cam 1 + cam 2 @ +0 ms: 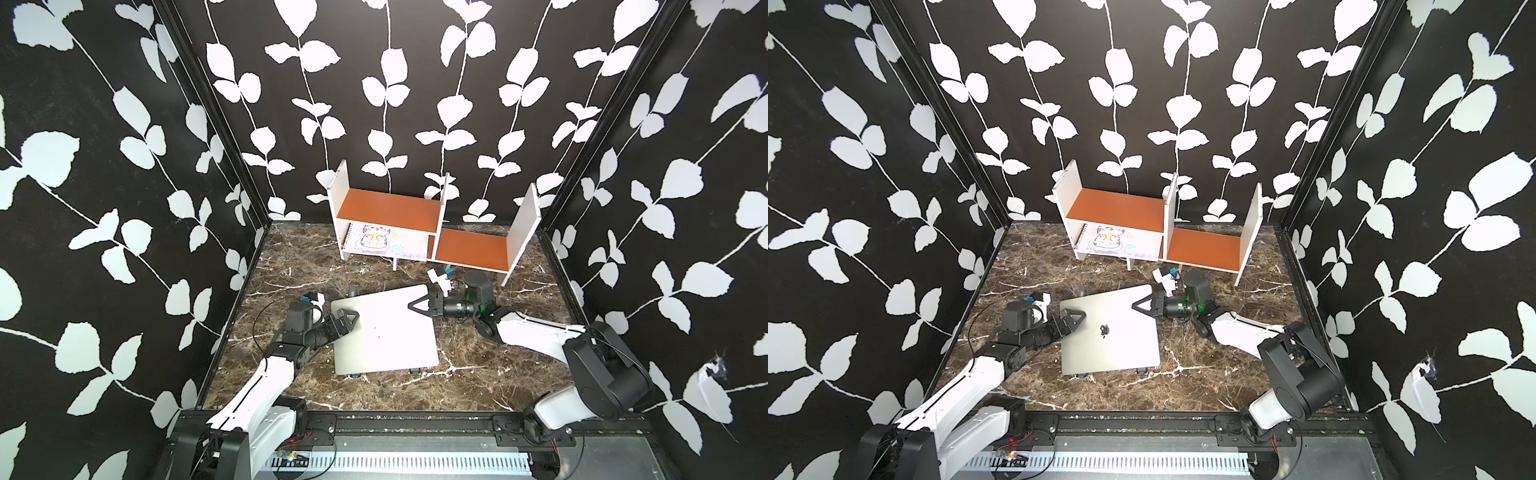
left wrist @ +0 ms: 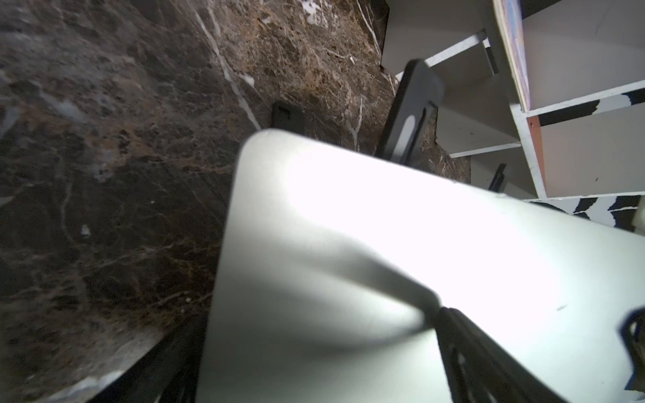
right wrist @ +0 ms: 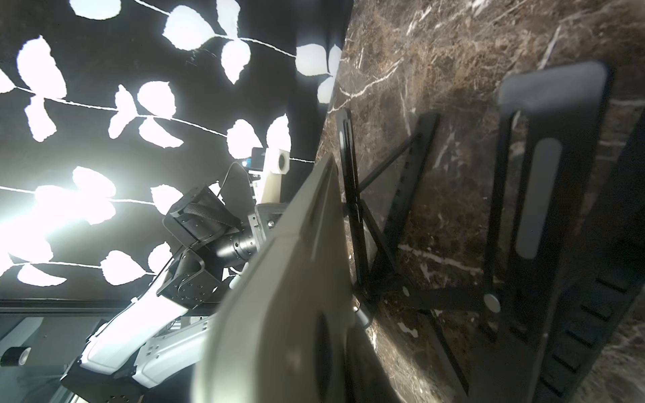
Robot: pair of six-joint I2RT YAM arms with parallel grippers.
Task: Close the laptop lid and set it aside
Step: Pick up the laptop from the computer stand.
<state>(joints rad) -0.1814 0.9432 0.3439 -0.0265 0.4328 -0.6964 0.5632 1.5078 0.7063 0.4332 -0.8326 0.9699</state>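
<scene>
The laptop (image 1: 1113,345) lies between the two grippers on a black folding stand (image 3: 544,195). The laptop lid (image 1: 390,328) is folded flat onto the base, so closing looks done and moving it aside is the step in hand. The left gripper (image 1: 353,314) reaches over the lid edge nearest it with jaws spread wide, one finger (image 2: 467,349) over the metal and casting a soft shadow; it grips nothing. The right gripper (image 1: 412,305) sits at the opposite edge, toward the far corner, with its upper finger on the lid. Its lower finger is hidden, so whether it pinches the slab cannot be told. To move it well, both grippers should probably clamp the thin edges evenly, lift level to clear the stand, then carry it to bare table (image 1: 478,374) just beyond the right gripper. The lid is smooth pale metal with rounded corners and a small dark apple logo (image 1: 1104,329); it is likely slippery, and glare washes it white. The stand is matte black bars with grey pads. The table is glossy brown marble with white veins.
</scene>
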